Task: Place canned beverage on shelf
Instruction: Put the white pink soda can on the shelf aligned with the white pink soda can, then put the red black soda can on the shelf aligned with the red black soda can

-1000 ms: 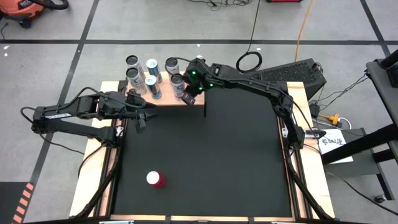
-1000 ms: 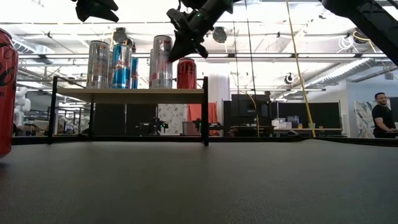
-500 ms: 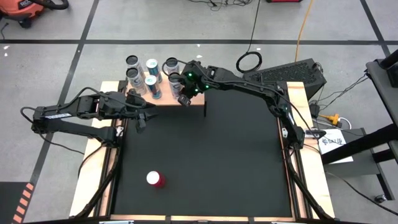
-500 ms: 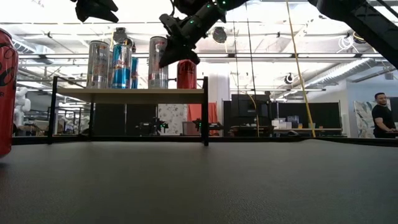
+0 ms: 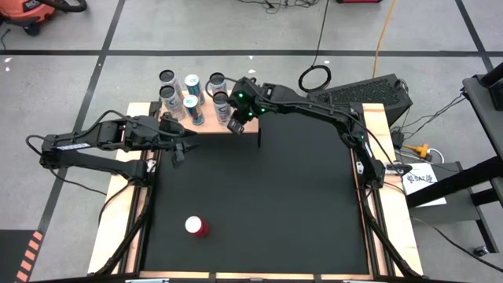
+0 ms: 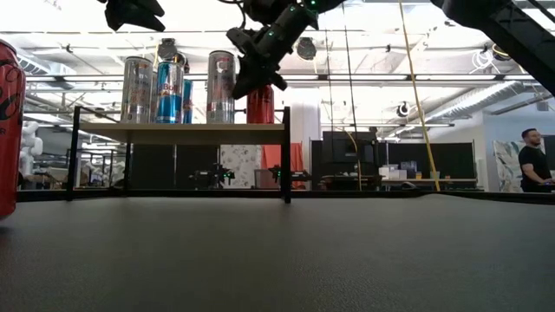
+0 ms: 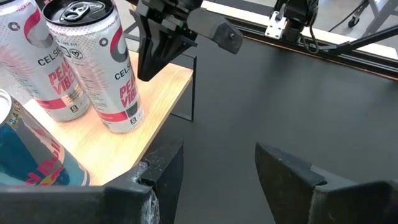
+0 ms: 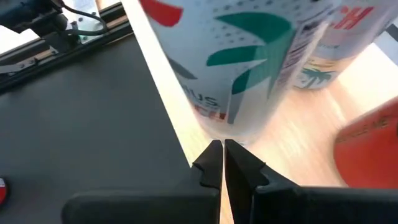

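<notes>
**Shelf nearly stocked, one red can left on worktop**

Left claw (image 5: 187, 140) hovers off the shelf's left end, near the worktop's far-left corner, holding nothing. In its wrist view the fingers (image 7: 163, 163) show a gap, and I judge it open.

The shelf (image 5: 206, 123) sits at the far edge of the worktop (image 5: 267, 204), toward the left. Six cans stand on it as seen from above. One red can (image 5: 196, 226) is alone on the worktop near the front-left area, well apart from the shelf. In the low view it looms at the left border (image 6: 9, 130).

Right claw (image 5: 234, 123) is over the shelf's right part, fingers pressed together, empty, its tip just beside a pale can with teal palm marks (image 8: 249, 56). A red can (image 6: 259, 104) stands at the shelf's right end.

Progress, judged: most cans placed; the lone red can is not yet shelved. Free space on the shelf looks tight, can't confirm a slot.

Writing:
- Two white cans nearest the left wrist camera (image 7: 102, 62): "CELSIUS", partial "PEACH VIBE".
- Blue can (image 6: 170, 91): Red Bull look, text not readable.
- Red can on the worktop: white script, not readable.
- Pale can at the right claw: only "US" visible.
</notes>
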`<act>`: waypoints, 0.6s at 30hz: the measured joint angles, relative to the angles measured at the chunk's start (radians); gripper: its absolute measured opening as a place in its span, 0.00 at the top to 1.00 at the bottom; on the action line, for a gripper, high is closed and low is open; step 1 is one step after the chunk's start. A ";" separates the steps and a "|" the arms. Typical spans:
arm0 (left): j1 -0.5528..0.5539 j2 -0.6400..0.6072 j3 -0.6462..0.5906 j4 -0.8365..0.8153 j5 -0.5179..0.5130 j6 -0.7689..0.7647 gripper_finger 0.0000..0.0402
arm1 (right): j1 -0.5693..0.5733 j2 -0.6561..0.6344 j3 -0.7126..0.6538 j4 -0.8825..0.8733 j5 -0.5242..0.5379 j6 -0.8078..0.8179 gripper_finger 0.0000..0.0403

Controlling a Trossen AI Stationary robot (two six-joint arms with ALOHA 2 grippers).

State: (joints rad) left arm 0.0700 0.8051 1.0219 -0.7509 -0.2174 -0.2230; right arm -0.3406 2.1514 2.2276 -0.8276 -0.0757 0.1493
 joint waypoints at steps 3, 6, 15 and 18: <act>0.000 0.000 0.000 0.000 0.000 0.000 0.50 | -0.005 0.000 0.000 0.006 0.000 0.000 1.00; 0.000 0.000 0.000 0.000 0.000 0.000 0.50 | -0.006 0.000 0.000 0.033 -0.002 -0.001 1.00; 0.000 0.000 0.000 0.000 0.000 0.000 0.50 | -0.006 -0.002 0.000 0.108 -0.003 -0.004 1.00; 0.000 0.000 0.000 0.000 0.000 0.000 0.50 | -0.006 -0.002 0.000 0.097 -0.003 -0.001 1.00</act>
State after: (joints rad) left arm 0.0700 0.8051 1.0222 -0.7506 -0.2173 -0.2234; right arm -0.3470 2.1498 2.2272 -0.7311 -0.0792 0.1482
